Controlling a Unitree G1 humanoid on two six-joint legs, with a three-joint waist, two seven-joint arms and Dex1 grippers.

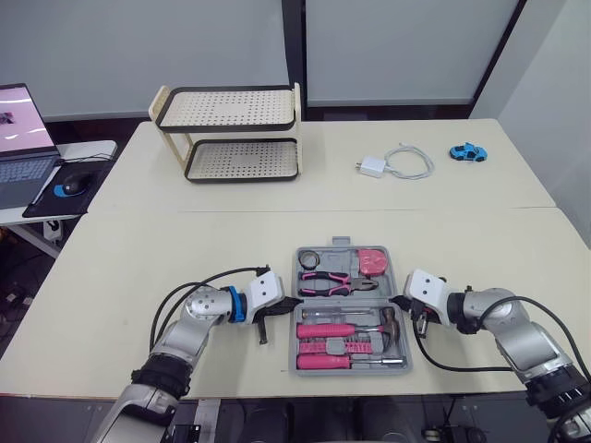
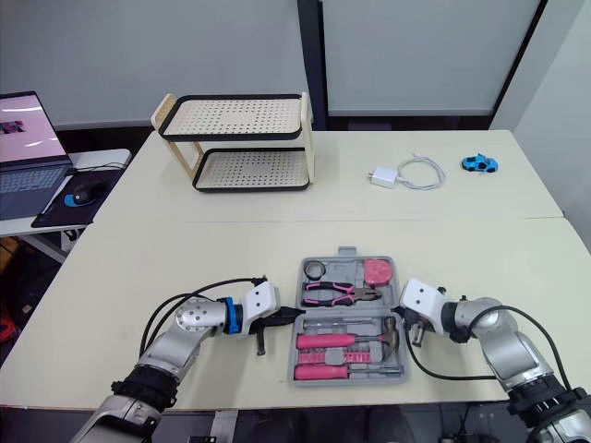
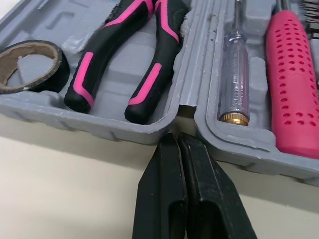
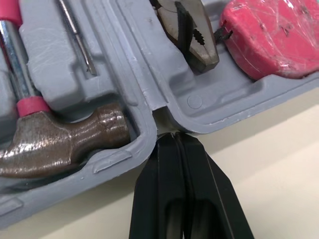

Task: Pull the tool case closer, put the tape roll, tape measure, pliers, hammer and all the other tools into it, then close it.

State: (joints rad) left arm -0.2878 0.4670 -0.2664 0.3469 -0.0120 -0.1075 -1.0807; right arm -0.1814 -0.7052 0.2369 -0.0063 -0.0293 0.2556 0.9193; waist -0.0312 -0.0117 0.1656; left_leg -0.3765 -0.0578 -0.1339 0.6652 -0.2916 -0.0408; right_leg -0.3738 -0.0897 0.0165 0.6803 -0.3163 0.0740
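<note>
Grey tool case [image 1: 351, 369] lies open between your two pincers. Your left gripper [image 3: 178, 137] has its fingers pressed tight together, tips touching the case's side just below the pliers [image 3: 124, 55]. Your right gripper [image 4: 172, 135] is pressed together too, touching the other side beside the hammer [image 4: 65, 144].

Bright, even light; soft shadow under the tool case [image 3: 99, 119] beyond my left gripper [image 3: 178, 136], hammer [image 4: 60, 144] glinting dully.
</note>
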